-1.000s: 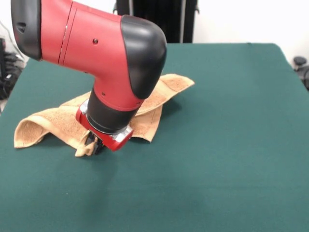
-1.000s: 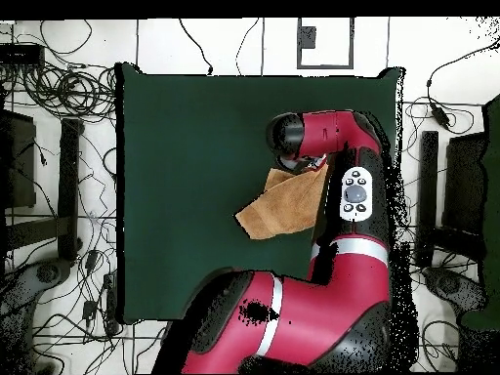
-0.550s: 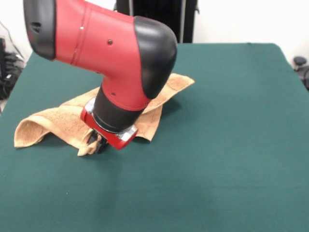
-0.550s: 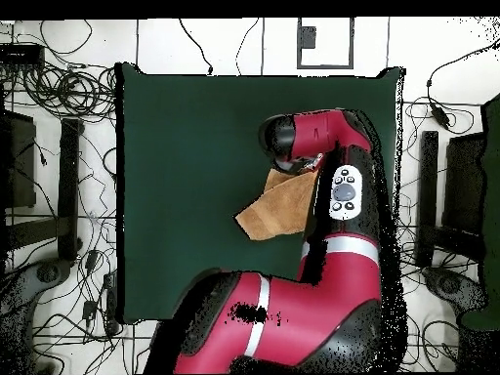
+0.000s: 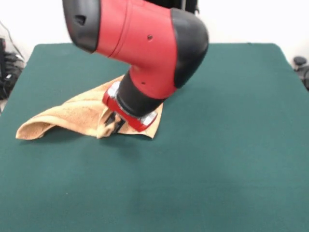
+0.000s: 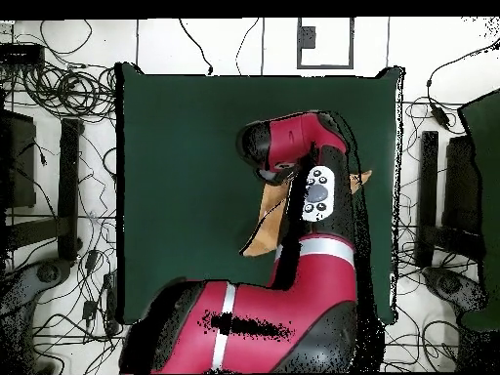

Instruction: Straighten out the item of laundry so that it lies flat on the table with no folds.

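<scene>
The towel (image 5: 79, 116) is lying rumpled on the table (image 5: 217, 159), toward the left edge as the front view shows it, with one end trailing out to a rolled tip near that edge and the rest bunched under the arm (image 5: 145, 53). The gripper (image 5: 112, 126) is being held low against the towel's front edge, where a fold of cloth is being lifted around the dark tips; the jaws appear to be closed on that fold, though the grip itself is largely hidden by cloth. The hold is probably being taken at the edge so that the folded layer can be drawn out across the bare green surface. In the overhead view most of the towel is being covered by the arm, with only corners showing.
</scene>
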Robot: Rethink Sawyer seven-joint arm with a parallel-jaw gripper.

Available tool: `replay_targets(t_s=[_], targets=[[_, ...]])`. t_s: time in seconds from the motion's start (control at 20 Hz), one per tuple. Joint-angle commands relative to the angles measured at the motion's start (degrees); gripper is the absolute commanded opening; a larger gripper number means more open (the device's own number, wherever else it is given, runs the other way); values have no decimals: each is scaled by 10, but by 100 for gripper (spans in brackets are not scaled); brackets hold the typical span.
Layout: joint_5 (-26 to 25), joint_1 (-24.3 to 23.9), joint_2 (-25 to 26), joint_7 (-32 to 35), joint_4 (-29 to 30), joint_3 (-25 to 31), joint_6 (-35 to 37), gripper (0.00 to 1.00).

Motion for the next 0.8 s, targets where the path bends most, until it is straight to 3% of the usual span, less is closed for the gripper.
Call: replay_targets(t_s=[0.05, 0.8], targets=[[16, 39, -27, -30, 121, -7, 105, 0], [9, 52, -19, -3, 120, -15, 82, 0]])
